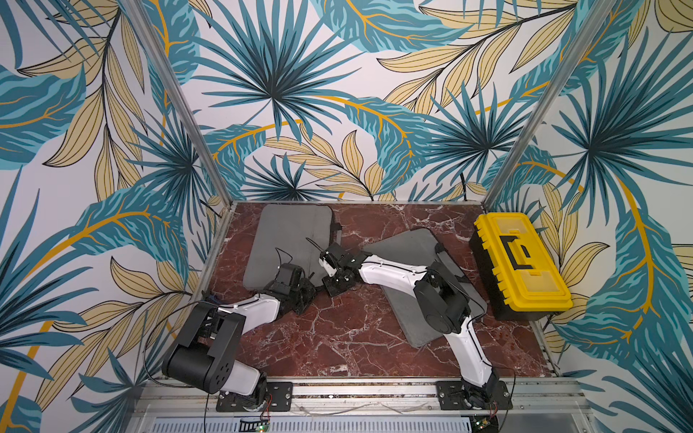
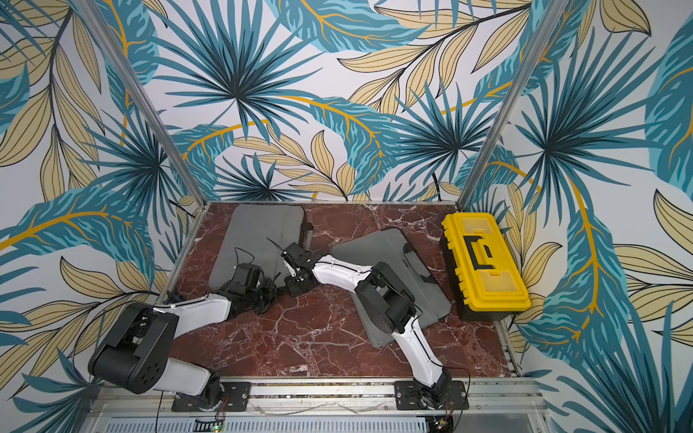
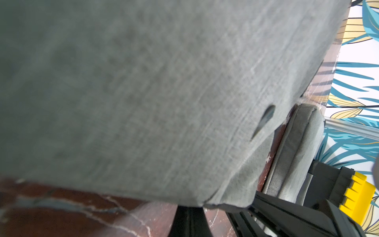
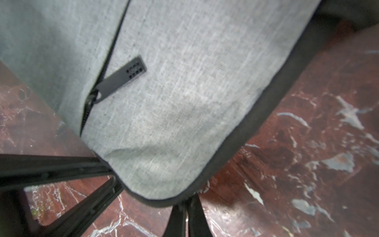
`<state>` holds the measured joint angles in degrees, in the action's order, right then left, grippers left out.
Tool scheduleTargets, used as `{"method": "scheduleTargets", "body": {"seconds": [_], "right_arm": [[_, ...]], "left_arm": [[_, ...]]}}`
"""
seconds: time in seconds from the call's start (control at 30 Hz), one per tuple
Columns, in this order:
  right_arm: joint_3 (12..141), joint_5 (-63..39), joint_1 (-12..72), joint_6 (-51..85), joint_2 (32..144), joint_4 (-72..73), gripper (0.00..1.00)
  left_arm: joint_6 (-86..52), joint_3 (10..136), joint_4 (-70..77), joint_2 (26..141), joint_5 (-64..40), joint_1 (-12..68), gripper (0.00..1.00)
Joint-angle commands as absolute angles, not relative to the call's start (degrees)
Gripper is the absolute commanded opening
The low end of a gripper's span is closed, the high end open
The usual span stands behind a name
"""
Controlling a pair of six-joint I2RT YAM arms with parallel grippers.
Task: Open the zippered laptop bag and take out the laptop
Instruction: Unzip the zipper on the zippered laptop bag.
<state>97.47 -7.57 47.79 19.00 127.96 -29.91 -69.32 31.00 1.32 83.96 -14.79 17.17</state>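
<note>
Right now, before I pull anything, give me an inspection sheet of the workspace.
Surface: red marble table.
Job's things: grey laptop bag far left; zip pull on its front; laptop not seen.
Clutter: second grey bag under the right arm; yellow toolbox at right edge.
Claws: left claw shut at the bag's near corner; right claw shut on its black-trimmed corner.
Cables: black cable loops beside the left arm.
Surroundings: leaf-print walls, metal posts.

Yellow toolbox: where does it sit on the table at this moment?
In both top views the yellow toolbox stands along the table's right edge, toward the far corner, just right of the right-hand grey bag.
</note>
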Motion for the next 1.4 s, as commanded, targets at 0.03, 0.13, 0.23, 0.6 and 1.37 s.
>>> {"method": "scheduleTargets", "body": {"seconds": [0.03,0.13,0.23,0.6,1.37], "right_arm": [[95.6,-9.2,46.9,20.5,125.7,-29.2,0.00],[94.6,-9.6,46.5,21.0,125.0,-28.8,0.00],[93.8,-9.6,46.4,21.2,124.6,-28.6,0.00],[92.6,-7.6,46.5,22.1,124.1,-29.8,0.00],[92.1,-7.8,43.4,21.7,123.4,-29.5,0.00]], "left_arm": [[-69.1,32.9,1.4,84.6,-14.1,17.2,0.00],[-69.0,32.9,1.3,84.7,-13.9,17.2,0.00],[-68.8,32.8,1.4,84.7,-13.9,17.2,0.00],[-68.5,31.4,1.4,83.4,-13.7,16.4,0.00],[-66.1,32.5,1.4,77.5,-16.9,17.4,0.40]]}}
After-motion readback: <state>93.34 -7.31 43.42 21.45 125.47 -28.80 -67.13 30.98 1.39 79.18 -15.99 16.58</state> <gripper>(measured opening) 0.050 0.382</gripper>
